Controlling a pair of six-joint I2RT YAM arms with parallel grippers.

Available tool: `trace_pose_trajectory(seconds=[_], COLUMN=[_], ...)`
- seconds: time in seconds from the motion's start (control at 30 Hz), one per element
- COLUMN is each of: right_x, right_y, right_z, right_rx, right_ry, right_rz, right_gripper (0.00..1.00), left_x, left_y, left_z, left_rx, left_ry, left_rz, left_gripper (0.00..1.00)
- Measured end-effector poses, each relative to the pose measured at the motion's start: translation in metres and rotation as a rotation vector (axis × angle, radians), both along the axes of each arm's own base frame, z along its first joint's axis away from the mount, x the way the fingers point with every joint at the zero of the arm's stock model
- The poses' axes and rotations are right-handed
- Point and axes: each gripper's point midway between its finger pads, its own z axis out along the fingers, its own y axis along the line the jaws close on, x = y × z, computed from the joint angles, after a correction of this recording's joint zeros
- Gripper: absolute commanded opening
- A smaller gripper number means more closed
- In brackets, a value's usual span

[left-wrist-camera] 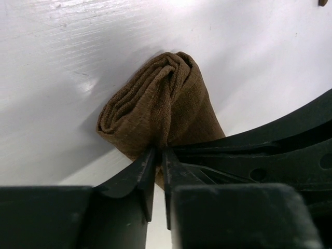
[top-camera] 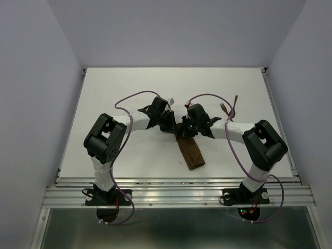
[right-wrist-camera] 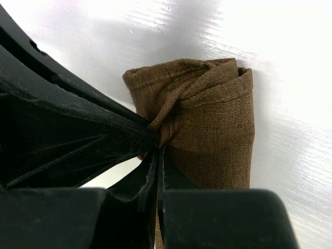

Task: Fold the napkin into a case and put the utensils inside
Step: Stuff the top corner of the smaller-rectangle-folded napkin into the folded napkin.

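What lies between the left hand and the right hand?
The bunched end of the napkin: the wrist views show it at the tips of the left hand and right hand.

Lab test cell: white table [top-camera: 129, 83], plain grey walls [top-camera: 31, 78], aluminium rail [top-camera: 176, 194].

- The case [top-camera: 193, 155]: far end hidden beneath the left gripper [left-wrist-camera: 157, 155] and right gripper [right-wrist-camera: 156, 150] in the top view
- The utensils [top-camera: 224, 109]: small, but the fork shows its tines
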Motion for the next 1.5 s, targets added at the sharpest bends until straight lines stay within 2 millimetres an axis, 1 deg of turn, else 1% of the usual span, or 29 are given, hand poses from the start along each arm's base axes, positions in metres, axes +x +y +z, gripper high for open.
trace_pose_trajectory(seconds=[0.03,0.07,0.13,0.17,0.3,0.33,0.37,0.43,0.47,0.53,0.57,0.63,0.67,0.7,0.8,0.83,0.87,0.93,0.97,1.07,1.1,1.13,1.17,1.2,1.3,1.37,1.43,1.47,1.5], right_x=[0.0,0.0,-0.001,-0.001,-0.001,-0.001,-0.002,-0.002,-0.002,-0.002,-0.002,-0.001,0.0,0.002,0.004,0.005,0.005,0.004,0.003,0.005,0.005,0.006,0.008,0.009,0.011,0.01,0.009,0.009,0.009], right_y=[0.0,0.0,0.0,0.0,0.0,0.0,0.0,0.0,0.001,0.001,0.001,0.001,0.0,-0.001,-0.006,-0.01,-0.013,-0.021,-0.025,-0.035,-0.038,-0.039,-0.042,-0.044,-0.05,-0.054,-0.055,-0.056,-0.056], right_z=[0.0,0.0,-0.001,-0.001,-0.001,0.0,0.0,0.0,0.0,0.001,0.003,0.011,0.019,0.027,0.05,0.058,0.062,0.065,0.064,0.056,0.053,0.051,0.048,0.044,0.031,0.021,0.017,0.016,0.016], right_rx=[-0.001,-0.001,-0.002,-0.002,-0.002,-0.001,0.001,0.001,0.002,0.004,0.007,0.014,0.021,0.028,0.044,0.047,0.046,0.032,0.022,-0.008,-0.015,-0.019,-0.024,-0.027,-0.045,-0.062,-0.067,-0.067,-0.065], right_ry=[0.001,0.002,0.004,0.004,0.004,0.004,0.004,0.006,0.005,0.004,-0.001,-0.017,-0.034,-0.052,-0.115,-0.139,-0.154,-0.174,-0.175,-0.157,-0.146,-0.139,-0.13,-0.118,-0.076,-0.046,-0.028,-0.025,-0.022], right_rz=[0.0,0.0,0.002,0.003,0.005,0.006,0.007,0.009,0.011,0.011,0.011,0.007,0.002,-0.004,-0.029,-0.042,-0.053,-0.081,-0.096,-0.137,-0.153,-0.163,-0.174,-0.185,-0.214,-0.226,-0.234,-0.237,-0.239], right_gripper=[0.08,0.13,0.18,0.21,0.25,0.27,0.29,0.3,0.3,0.3,0.3,0.31,0.34,0.38,0.4,0.4,0.38,0.33,0.28,0.2,0.14,0.12,0.1,0.06,0.02,0.02,0.02,0.02,0.02], left_x=[0.0,0.0,0.001,0.002,0.005,0.006,0.007,0.006,0.006,0.003,0.002,0.001,0.0,0.0,0.002,0.002,0.002,0.003,0.005,0.01,0.012,0.014,0.015,0.017,0.019,0.018,0.017,0.016,0.016], left_y=[0.001,0.002,0.003,0.004,0.006,0.006,0.006,0.006,0.007,0.007,0.008,0.009,0.009,0.009,0.011,0.011,0.012,0.013,0.013,0.013,0.013,0.013,0.012,0.011,0.008,0.006,0.003,0.002,0.001], left_z=[0.0,-0.001,0.0,0.0,0.004,0.005,0.006,0.007,0.007,0.007,0.006,0.007,0.007,0.008,0.01,0.011,0.011,0.013,0.014,0.019,0.021,0.023,0.024,0.026,0.031,0.033,0.035,0.035,0.035], left_rx=[0.004,0.011,0.025,0.032,0.056,0.057,0.06,0.063,0.066,0.072,0.077,0.092,0.098,0.103,0.113,0.117,0.12,0.132,0.138,0.155,0.162,0.167,0.17,0.176,0.196,0.206,0.216,0.22,0.227], left_ry=[-0.001,-0.001,-0.004,-0.006,-0.015,-0.018,-0.021,-0.02,-0.019,-0.011,-0.01,-0.01,-0.012,-0.014,-0.024,-0.029,-0.031,-0.041,-0.047,-0.07,-0.079,-0.088,-0.097,-0.107,-0.132,-0.142,-0.151,-0.154,-0.158], left_rz=[-0.002,0.0,0.002,0.0,-0.005,-0.007,-0.01,-0.013,-0.016,-0.018,-0.023,-0.029,-0.031,-0.033,-0.035,-0.035,-0.035,-0.036,-0.034,-0.028,-0.027,-0.028,-0.028,-0.028,-0.03,-0.034,-0.041,-0.045,-0.047], left_gripper=[0.34,0.37,0.42,0.43,0.43,0.43,0.41,0.35,0.25,0.15,0.09,0.07,0.07,0.08,0.23,0.3,0.32,0.37,0.38,0.43,0.46,0.49,0.5,0.5,0.49,0.45,0.43,0.38,0.35])
